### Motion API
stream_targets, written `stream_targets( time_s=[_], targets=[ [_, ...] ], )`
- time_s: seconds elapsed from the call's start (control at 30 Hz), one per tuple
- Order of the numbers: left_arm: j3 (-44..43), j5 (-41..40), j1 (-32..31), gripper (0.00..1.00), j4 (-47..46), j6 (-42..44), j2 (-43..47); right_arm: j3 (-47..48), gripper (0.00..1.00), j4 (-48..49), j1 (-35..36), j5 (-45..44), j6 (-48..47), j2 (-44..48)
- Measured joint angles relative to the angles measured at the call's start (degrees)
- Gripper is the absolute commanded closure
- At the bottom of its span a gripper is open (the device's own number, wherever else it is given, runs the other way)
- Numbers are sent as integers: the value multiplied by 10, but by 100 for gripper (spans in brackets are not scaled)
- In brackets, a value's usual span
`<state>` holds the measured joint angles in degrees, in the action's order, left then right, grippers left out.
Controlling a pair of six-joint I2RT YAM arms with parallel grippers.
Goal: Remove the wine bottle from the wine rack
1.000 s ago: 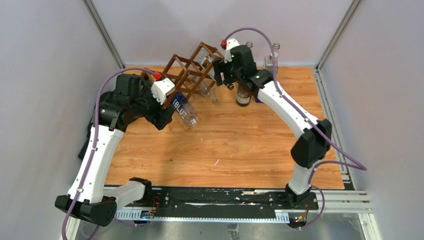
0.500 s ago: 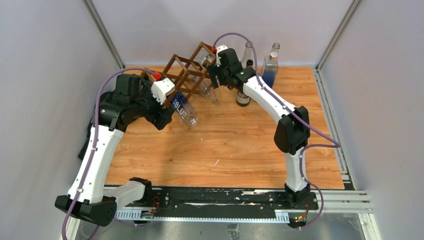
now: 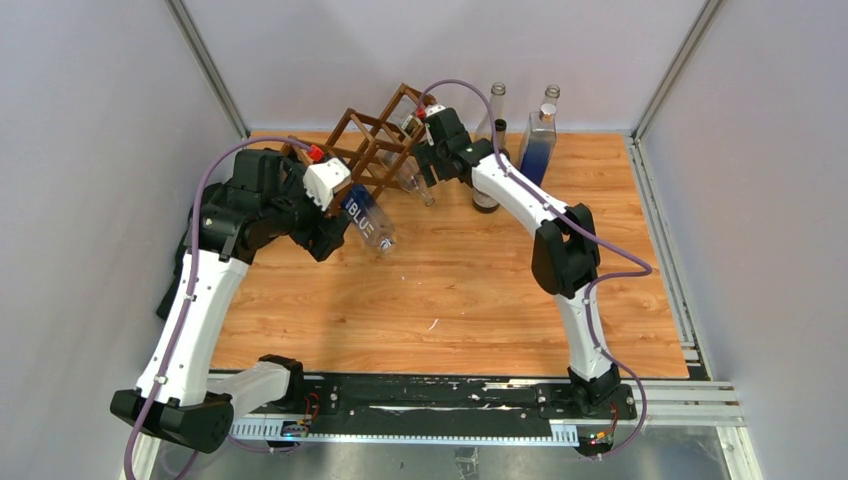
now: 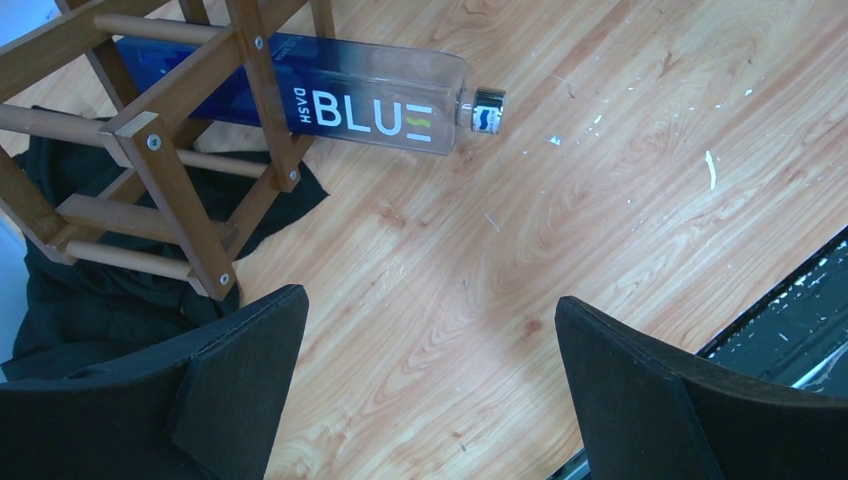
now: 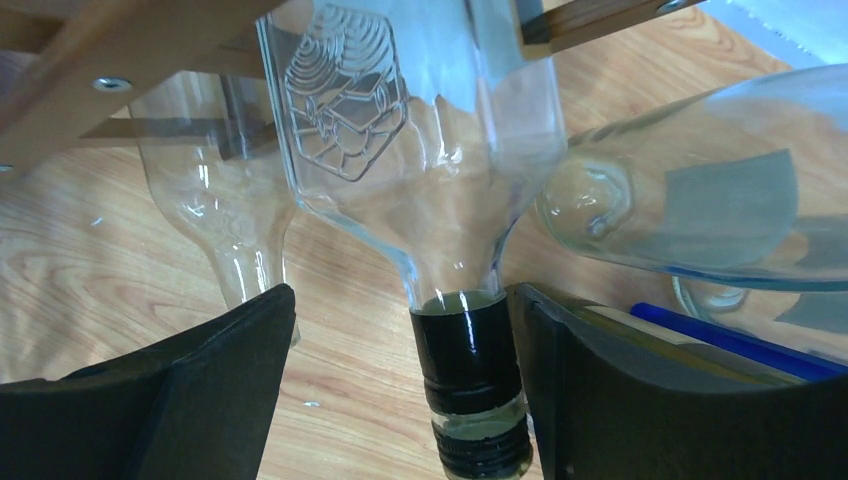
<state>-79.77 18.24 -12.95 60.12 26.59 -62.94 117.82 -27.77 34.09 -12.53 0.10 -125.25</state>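
Observation:
The dark brown wooden wine rack stands tilted at the back middle. A clear wine bottle with an embossed emblem sticks out of it, and its black-capped neck lies between my right gripper's open fingers, close to the right finger. In the top view the right gripper is at the rack's right end. A blue "DASH BLUE" bottle lies in the rack's lower cell. My left gripper is open and empty above the table, near that bottle.
A second clear bottle pokes out of the rack. A dark bottle, a square bottle with blue liquid and a tall clear bottle stand at the back right. A black cloth lies under the rack.
My right arm has come down at the rack's right end, and its open fingers now straddle the clear bottle's neck. The left arm has not moved.

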Motion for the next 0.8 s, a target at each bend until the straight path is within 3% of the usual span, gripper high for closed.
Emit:
stream_targets(
  time_s=[0.17, 0.33, 0.47, 0.67, 0.8],
  targets=[
    [0, 7, 0, 0, 0, 0, 4, 0, 23, -4, 0, 0, 2, -12],
    [0, 8, 0, 0, 0, 0, 7, 0, 41, -4, -3, 4, 6, -13],
    [0, 9, 0, 0, 0, 0, 8, 0, 59, -3, -7, 9, 12, -13],
    [3, 11, 0, 0, 0, 5, 9, -24, 100, 13, -6, 33, 22, -2],
    [8, 17, 0, 0, 0, 11, 9, -72, 100, 35, -4, 42, 24, 31]
  ],
)
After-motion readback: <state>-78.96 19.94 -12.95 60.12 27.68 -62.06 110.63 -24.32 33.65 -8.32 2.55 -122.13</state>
